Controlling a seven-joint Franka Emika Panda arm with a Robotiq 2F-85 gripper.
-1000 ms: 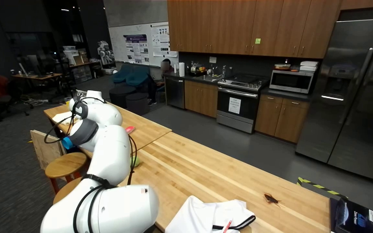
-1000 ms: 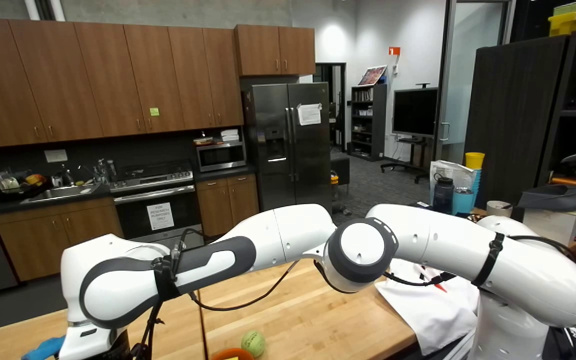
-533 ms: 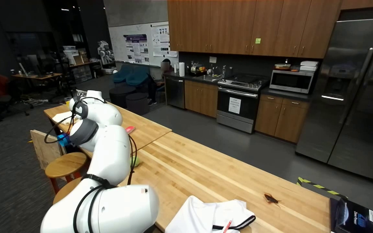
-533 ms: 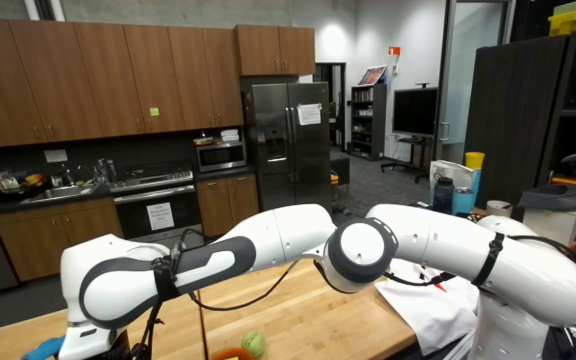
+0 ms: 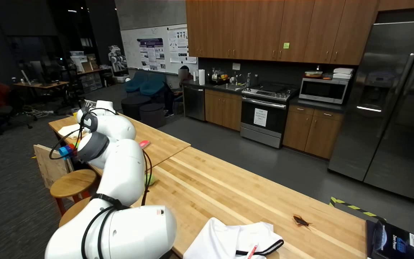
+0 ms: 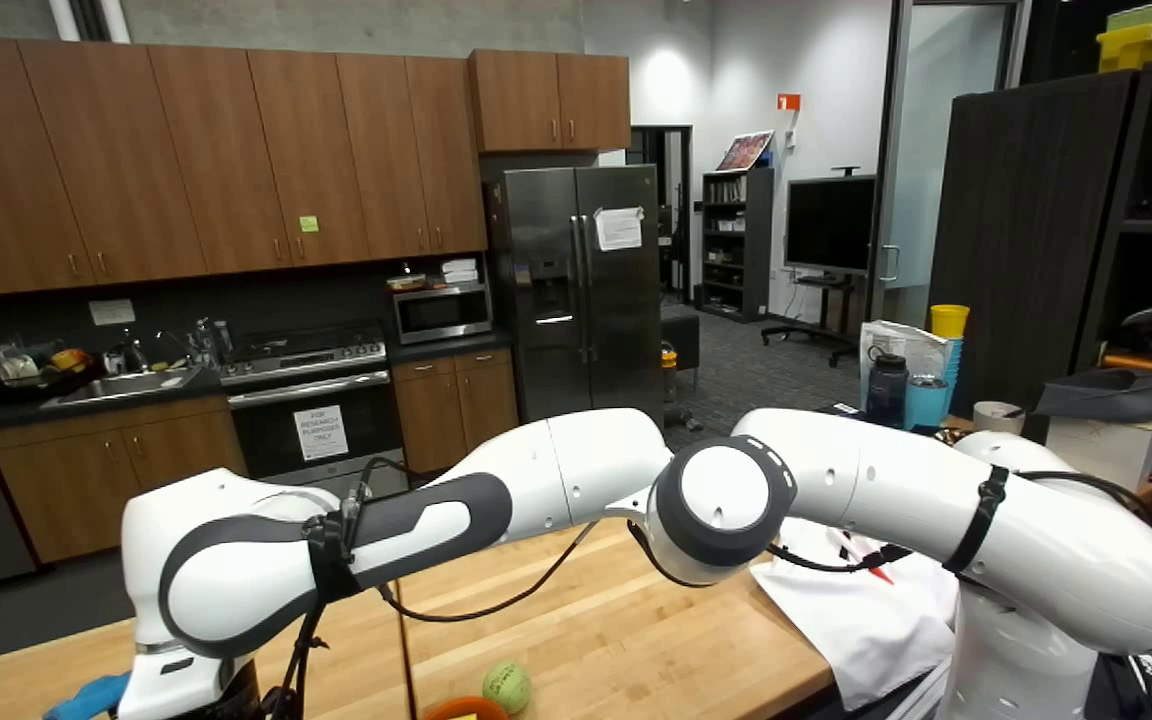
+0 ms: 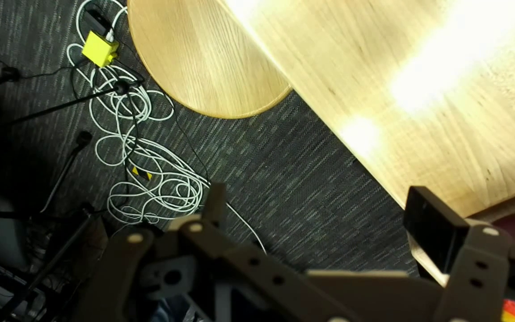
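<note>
The pincer (image 7: 318,199) stands spread and empty; below and beyond it, a stool (image 7: 208,58) looks partly tucked under the desk (image 7: 418,120), presumably to save space.

In the wrist view, the pincer (image 7: 322,208) hangs over the floor (image 7: 284,170) beside the table (image 7: 441,147), whose edge partly hides a stool (image 7: 208,58); a cord (image 7: 181,167) lies farther left. In both exterior views, a ball (image 6: 507,687) lies left of a cloth (image 6: 861,625), well apart from it.

The wooden table (image 5: 207,183) bears a white cloth (image 5: 225,239), a green tennis ball (image 6: 507,687) and an insect-like figure (image 5: 301,221).
</note>
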